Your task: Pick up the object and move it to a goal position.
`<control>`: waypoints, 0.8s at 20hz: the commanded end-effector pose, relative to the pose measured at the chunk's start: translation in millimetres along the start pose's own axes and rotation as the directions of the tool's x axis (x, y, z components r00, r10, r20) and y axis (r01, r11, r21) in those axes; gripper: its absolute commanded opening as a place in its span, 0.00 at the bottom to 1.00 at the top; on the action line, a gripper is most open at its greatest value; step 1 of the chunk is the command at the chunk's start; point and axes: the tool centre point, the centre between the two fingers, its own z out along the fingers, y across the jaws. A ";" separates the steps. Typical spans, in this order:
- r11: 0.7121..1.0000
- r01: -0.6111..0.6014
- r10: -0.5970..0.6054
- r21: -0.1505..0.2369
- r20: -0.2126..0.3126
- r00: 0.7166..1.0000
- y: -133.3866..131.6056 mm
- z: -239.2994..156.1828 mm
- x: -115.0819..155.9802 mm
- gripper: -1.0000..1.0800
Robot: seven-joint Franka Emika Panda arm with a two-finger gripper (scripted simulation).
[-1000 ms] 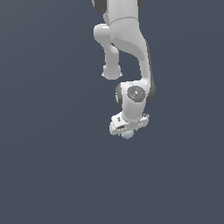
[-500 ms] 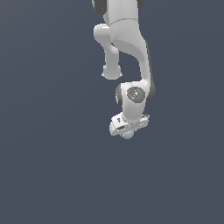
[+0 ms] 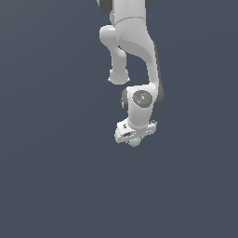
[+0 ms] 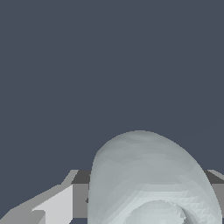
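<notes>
One pale ball (image 3: 135, 142) sits clamped between the arm's (image 3: 139, 51) two jaws.

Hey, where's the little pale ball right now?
In the exterior view the ball sits just right of centre, tucked under the white gripper at the arm's low end; in the wrist view it bulks large between the jaws.

exterior view set back, looking down on the lower part of the white arm (image 3: 135, 56) against plain dark ground, wrist view pressed close behind the ball (image 4: 151, 179), both sharing that ball (image 3: 135, 142)
</notes>
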 end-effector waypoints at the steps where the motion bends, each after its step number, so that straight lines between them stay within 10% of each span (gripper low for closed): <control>1: 1.000 -0.001 0.001 0.000 -0.001 1.000 7.3 -6.9 -4.1 0.00; 16: 1.000 -0.001 0.001 0.001 -0.001 1.000 107.0 -104.3 -67.2 0.00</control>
